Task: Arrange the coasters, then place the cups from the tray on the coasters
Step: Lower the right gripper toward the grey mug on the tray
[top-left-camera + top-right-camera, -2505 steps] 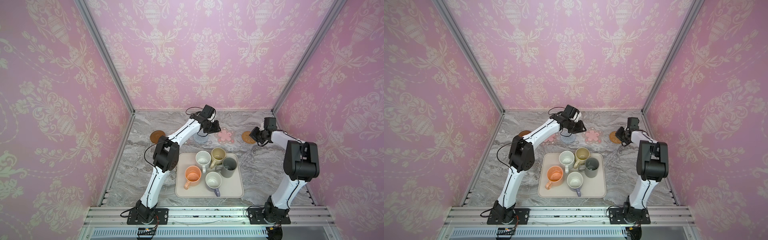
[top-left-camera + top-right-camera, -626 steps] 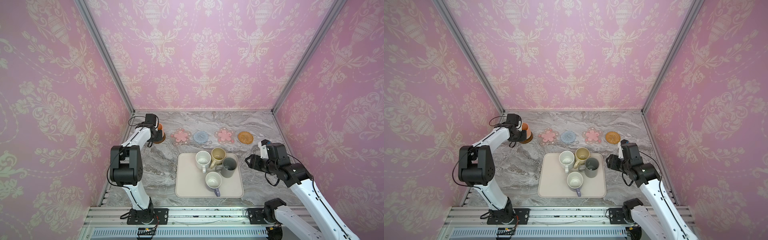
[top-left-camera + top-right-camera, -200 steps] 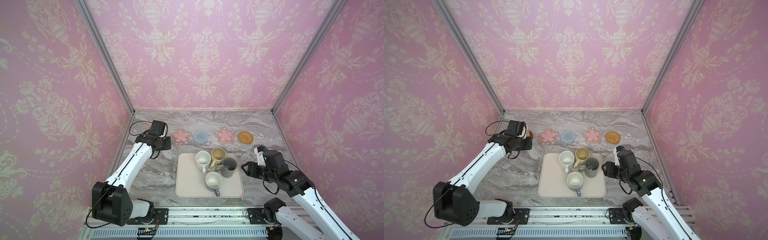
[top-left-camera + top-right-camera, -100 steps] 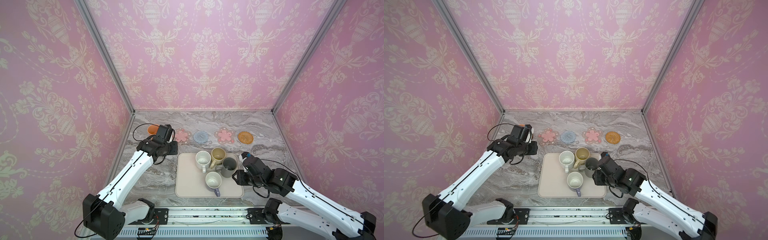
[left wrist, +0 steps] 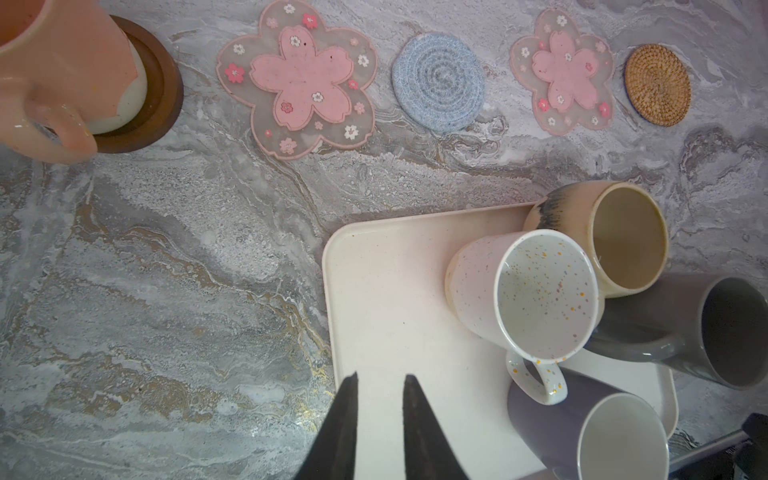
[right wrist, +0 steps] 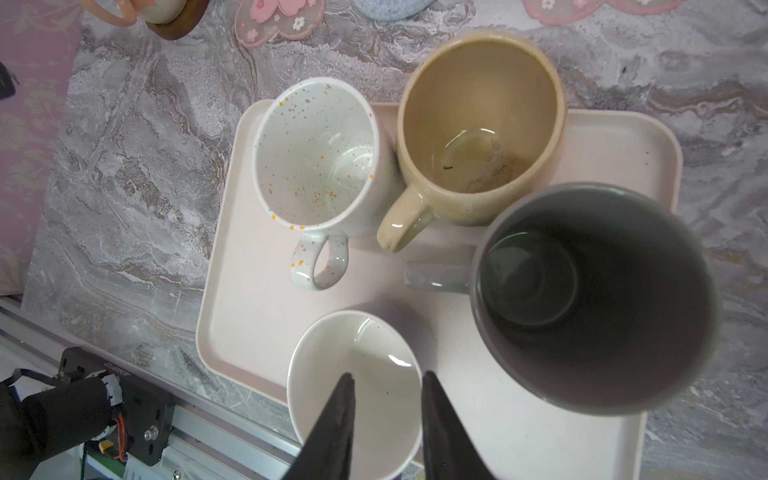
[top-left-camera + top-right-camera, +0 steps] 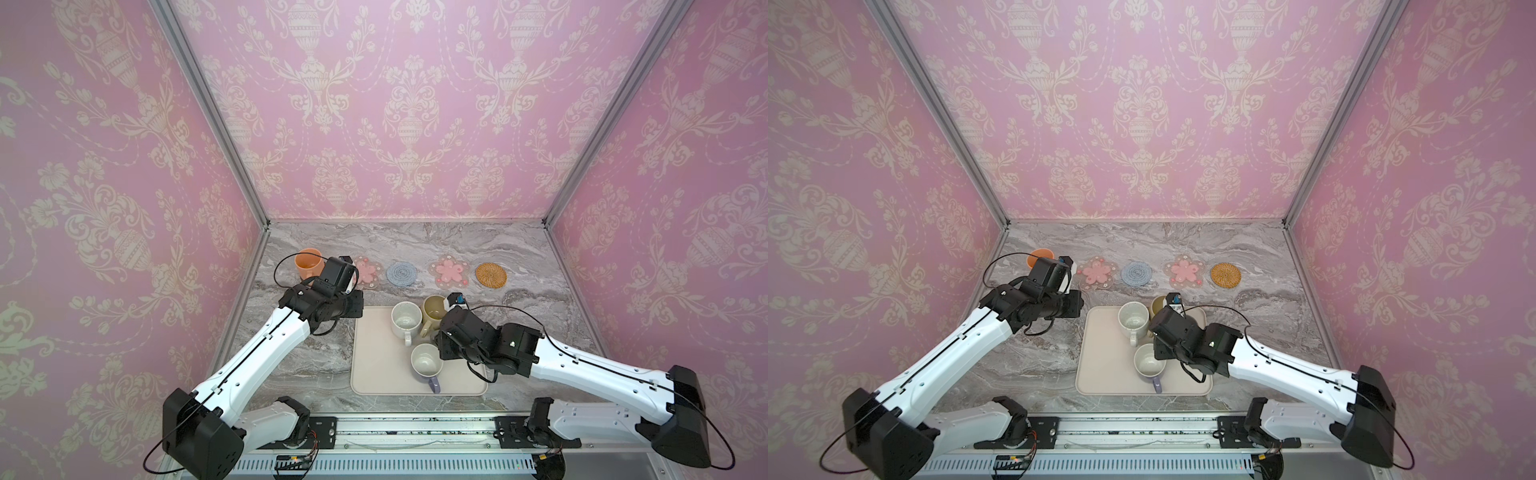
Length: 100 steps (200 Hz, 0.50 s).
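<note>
The orange-peach cup (image 7: 307,262) stands on the dark brown coaster (image 5: 162,95) at the far left. Beside it lie a pink flower coaster (image 7: 368,270), the blue crocheted one (image 7: 402,273), a second pink flower (image 7: 449,270) and the rattan one (image 7: 491,274). On the tray (image 7: 374,365) stand the speckled white cup (image 7: 405,320), the beige cup (image 7: 434,309), the lavender cup (image 7: 426,359) and the dark grey cup (image 6: 594,299), which my right arm hides in both top views. My left gripper (image 5: 380,378) hovers narrowly open over the tray's left edge, holding nothing. My right gripper (image 6: 387,375) is narrowly open over the lavender cup's rim.
Pink patterned walls (image 7: 124,208) close in the marble table (image 7: 291,365) at the back and both sides. A metal rail (image 7: 415,432) runs along the front edge. The two cups at the tray's far side stand close together, handles toward the front.
My left arm has swung from the orange-peach cup toward the tray's left edge. My right arm has reached in over the tray. My left jaws have narrowed.
</note>
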Each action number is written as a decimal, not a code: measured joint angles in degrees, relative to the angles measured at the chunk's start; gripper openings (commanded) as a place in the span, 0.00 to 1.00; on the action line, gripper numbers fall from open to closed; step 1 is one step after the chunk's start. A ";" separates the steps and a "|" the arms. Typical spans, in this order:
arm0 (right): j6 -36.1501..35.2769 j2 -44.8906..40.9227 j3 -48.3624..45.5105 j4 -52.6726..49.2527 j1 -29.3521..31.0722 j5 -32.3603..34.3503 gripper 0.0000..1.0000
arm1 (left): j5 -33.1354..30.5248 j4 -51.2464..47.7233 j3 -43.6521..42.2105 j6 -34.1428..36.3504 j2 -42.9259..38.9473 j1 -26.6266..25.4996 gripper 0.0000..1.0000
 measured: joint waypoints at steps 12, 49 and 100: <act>0.04 1.92 1.05 0.28 0.00 0.98 0.27 | 0.00 -0.04 -0.26 -0.17 -0.94 -0.02 0.23; 0.15 6.27 2.62 1.92 0.00 3.04 0.22 | -0.02 -0.02 -1.01 -0.55 -2.75 -0.02 0.23; -0.04 11.13 6.01 1.77 -0.02 7.32 0.22 | 0.00 -0.17 -2.32 -0.57 -3.17 -0.02 0.23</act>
